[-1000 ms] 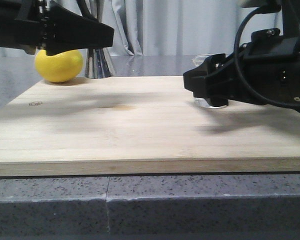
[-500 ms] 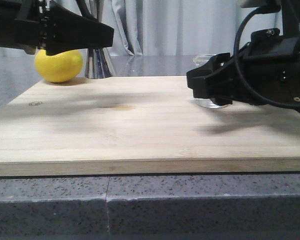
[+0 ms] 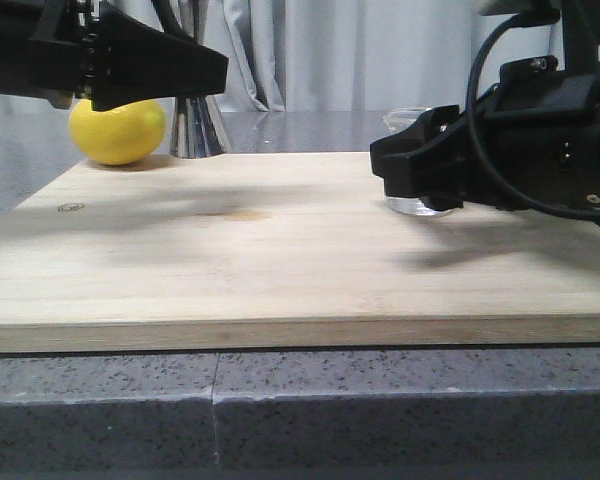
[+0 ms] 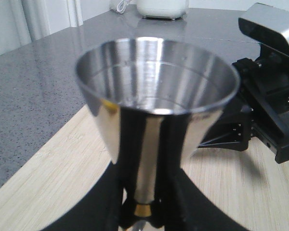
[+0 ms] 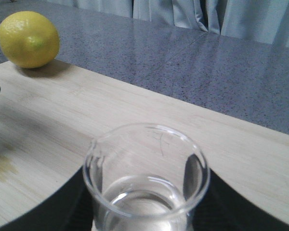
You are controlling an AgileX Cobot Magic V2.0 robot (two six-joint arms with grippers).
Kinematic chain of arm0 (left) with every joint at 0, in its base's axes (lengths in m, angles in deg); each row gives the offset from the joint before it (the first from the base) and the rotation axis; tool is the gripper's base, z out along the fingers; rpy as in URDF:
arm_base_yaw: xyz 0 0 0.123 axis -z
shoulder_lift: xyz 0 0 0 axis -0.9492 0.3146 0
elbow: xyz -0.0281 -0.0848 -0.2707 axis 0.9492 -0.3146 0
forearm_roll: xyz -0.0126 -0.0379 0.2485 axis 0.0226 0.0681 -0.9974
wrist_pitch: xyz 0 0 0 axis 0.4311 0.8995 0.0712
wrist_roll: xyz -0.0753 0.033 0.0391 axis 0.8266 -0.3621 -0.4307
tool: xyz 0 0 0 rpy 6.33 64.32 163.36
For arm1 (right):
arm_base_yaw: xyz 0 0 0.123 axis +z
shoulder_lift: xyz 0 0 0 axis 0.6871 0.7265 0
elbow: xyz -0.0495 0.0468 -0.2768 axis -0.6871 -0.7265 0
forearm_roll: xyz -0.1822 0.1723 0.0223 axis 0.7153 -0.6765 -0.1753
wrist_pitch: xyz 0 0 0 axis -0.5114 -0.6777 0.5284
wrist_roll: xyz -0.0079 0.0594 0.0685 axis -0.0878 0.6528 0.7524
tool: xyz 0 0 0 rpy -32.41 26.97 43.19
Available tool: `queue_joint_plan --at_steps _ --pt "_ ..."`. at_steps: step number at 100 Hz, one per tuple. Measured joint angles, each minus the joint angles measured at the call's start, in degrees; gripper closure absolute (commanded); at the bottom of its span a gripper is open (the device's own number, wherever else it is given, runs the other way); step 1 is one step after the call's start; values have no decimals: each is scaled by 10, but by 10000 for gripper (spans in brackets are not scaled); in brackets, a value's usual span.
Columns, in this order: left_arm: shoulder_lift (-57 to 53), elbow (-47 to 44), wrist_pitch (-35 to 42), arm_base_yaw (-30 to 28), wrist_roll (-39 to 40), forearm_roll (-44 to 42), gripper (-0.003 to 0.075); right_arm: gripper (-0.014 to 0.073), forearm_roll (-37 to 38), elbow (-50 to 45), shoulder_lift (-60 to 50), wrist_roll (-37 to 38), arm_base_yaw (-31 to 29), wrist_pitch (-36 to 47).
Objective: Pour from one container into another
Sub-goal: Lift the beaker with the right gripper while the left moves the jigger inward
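The right gripper (image 3: 400,170) with the glass beaker (image 3: 421,205) now sits at about the same height and distance from the camera as a second ago, its tip barely shifted sideways.

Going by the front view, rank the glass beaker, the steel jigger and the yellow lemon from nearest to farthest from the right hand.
1. Small clear glass beaker: between the fingers of the right hand, on the right of the wooden board.
2. Shiny steel hourglass jigger: far left, at the board's back edge.
3. Yellow lemon: farthest left, just beyond the jigger.
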Motion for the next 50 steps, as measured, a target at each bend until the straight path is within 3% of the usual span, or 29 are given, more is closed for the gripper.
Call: queue_joint_plan --at_steps 23,50 --pt "0 0 0 0 0 0 739 410 0 2 -4 0 1 35" --pt "0 0 0 0 0 0 739 410 27 52 -64 0 1 -70"
